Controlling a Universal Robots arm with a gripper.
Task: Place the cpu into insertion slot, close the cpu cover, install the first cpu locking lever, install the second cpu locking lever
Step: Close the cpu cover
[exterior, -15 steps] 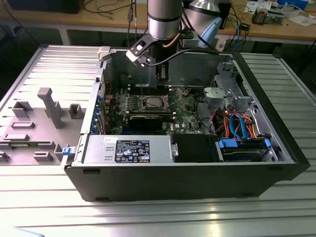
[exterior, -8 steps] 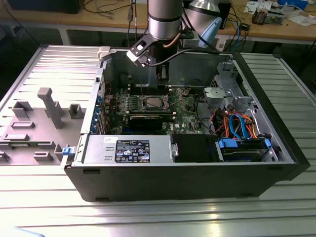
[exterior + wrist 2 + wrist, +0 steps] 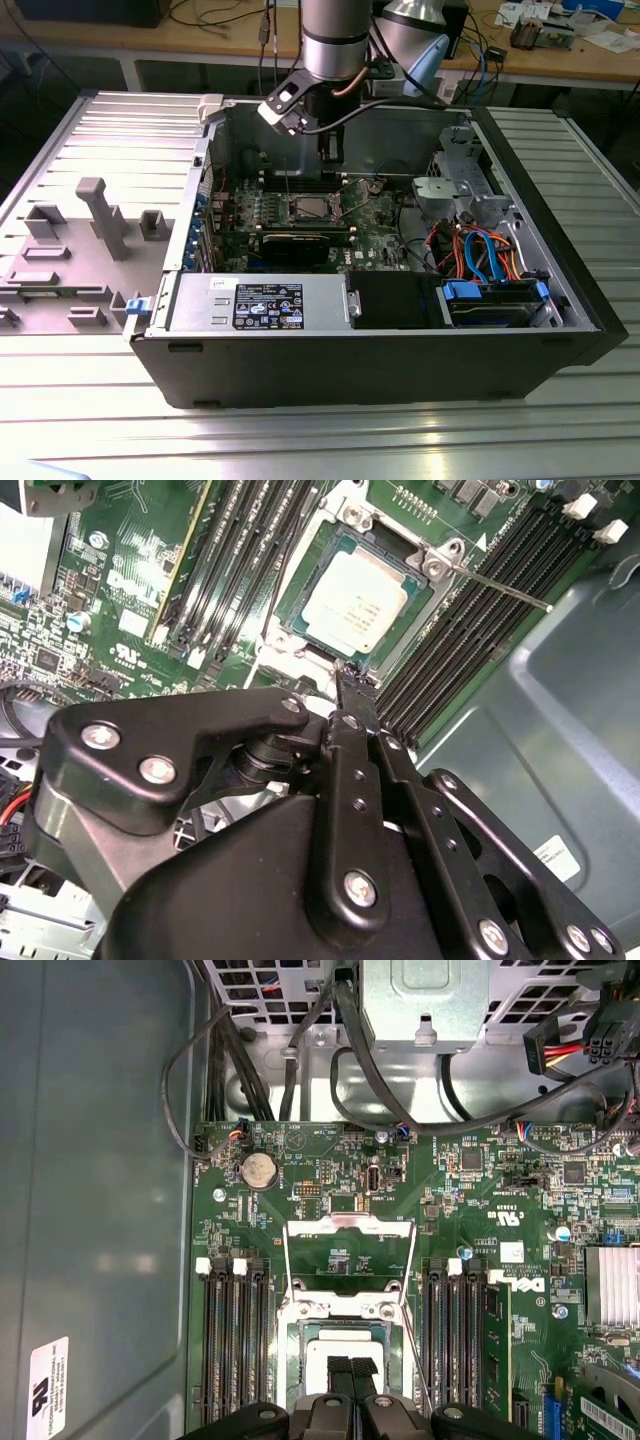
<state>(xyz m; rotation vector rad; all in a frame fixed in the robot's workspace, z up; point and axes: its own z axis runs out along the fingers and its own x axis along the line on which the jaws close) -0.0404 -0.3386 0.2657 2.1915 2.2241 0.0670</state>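
cpu (image 3: 362, 602) | seated in insertion slot (image 3: 352, 516) | cpu cover (image 3: 348, 1222) raised open

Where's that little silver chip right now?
The chip lies in the square socket on the green board, between two banks of long black slots, just beyond the gripper in the second wrist view.
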